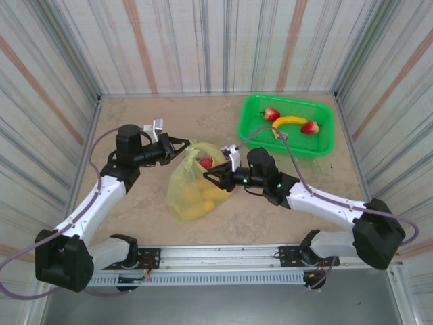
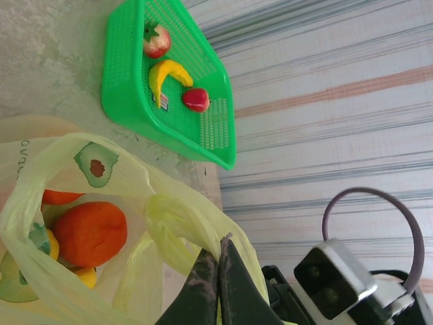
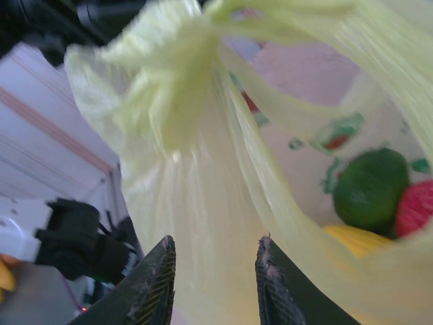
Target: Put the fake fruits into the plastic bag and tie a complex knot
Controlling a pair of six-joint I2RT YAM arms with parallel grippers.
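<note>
I judge loading part done, knot not begun: glossy fake fruits (image 2: pixel 89 232) sit in the thin yellow-green avocado-print plastic bag (image 1: pixel 193 193) mid-frame, three more lie in the bright green slotted basket (image 1: pixel 318 145) upper right; left claw (image 2: pixel 218 271) pinches the bag's rim, right claw (image 3: pixel 215 271) stands partly open at its other side.
</note>
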